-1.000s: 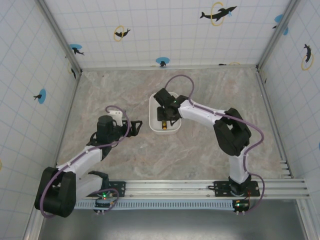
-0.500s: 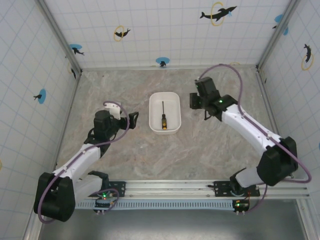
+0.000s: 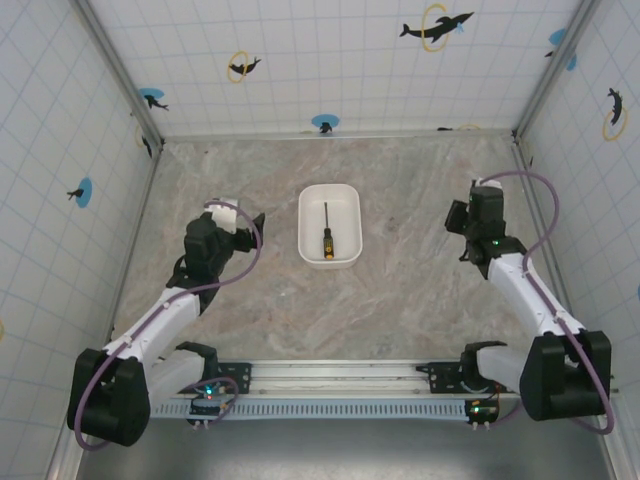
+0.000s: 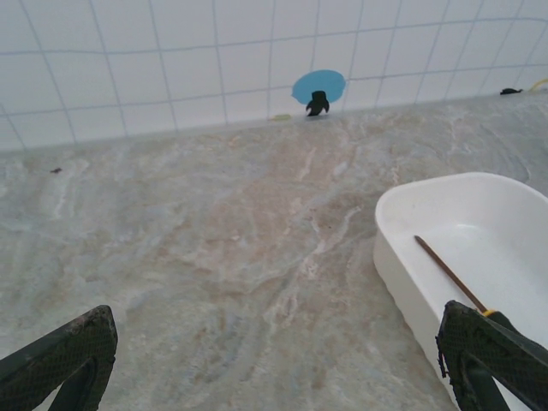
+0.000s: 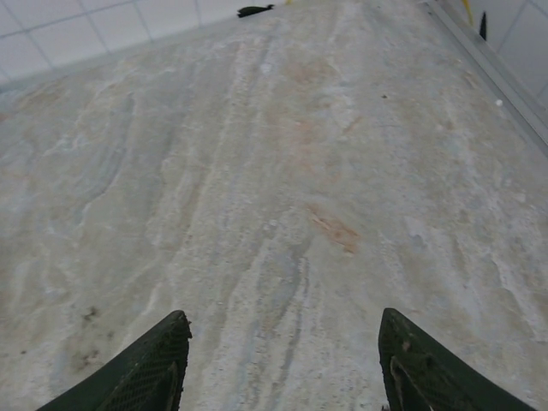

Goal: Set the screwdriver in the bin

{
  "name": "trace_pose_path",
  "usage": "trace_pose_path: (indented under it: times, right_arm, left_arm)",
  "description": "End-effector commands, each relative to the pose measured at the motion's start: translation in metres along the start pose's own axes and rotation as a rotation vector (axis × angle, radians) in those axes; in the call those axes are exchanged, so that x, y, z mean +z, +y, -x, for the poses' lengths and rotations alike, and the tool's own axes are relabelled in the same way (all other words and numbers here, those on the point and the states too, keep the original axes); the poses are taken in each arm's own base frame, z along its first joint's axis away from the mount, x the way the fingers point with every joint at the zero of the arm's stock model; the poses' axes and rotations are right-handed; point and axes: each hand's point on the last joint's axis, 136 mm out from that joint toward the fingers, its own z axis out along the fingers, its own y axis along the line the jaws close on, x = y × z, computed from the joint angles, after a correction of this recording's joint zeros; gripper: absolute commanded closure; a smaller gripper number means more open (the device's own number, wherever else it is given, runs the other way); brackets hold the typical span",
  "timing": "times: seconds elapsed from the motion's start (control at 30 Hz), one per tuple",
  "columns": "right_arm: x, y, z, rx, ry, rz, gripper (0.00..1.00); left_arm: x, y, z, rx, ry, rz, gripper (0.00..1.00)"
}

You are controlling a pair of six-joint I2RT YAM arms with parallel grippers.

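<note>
L gripper (image 4: 276,317): fingers spread wide, empty, near the left side of the bin (image 3: 347,262). R gripper (image 5: 282,318): partly open, empty, over bare table (image 5: 282,171), well to the bin's right. Mid-table, the screwdriver (image 3: 325,232) lies flat inside the bin, handle toward the arms, shaft pointing away.

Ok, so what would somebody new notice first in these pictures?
Probably the white bin at the middle of the marbled table, with the screwdriver lying inside it, its yellow-and-black handle toward the arms. Next, the left fingers and right fingers, open and empty, one arm on either side of the bin. Dolphin stickers dot the tiled walls.
</note>
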Motion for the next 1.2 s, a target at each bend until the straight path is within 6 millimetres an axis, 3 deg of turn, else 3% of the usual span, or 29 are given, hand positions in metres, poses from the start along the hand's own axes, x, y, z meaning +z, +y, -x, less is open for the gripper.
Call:
trace_pose_path:
  times: [0.0, 0.37, 0.77, 1.17]
  right_arm:
    - [-0.006, -0.009, 0.023, 0.041, -0.169, 0.015, 0.38]
    - [-0.016, -0.045, 0.012, 0.058, -0.333, -0.051, 0.38]
    - [-0.018, -0.050, 0.011, 0.051, -0.429, -0.061, 0.38]
    - [-0.002, -0.054, 0.000, 0.048, -0.444, -0.078, 0.38]
  left_arm:
    - [-0.002, 0.010, 0.016, 0.055, -0.062, 0.063, 0.02]
    - [-0.005, 0.024, 0.010, 0.086, -0.092, 0.123, 0.02]
    - [-0.001, 0.047, -0.001, 0.038, -0.131, 0.129, 0.02]
    - [0.009, 0.067, -0.019, 0.010, -0.126, 0.157, 0.02]
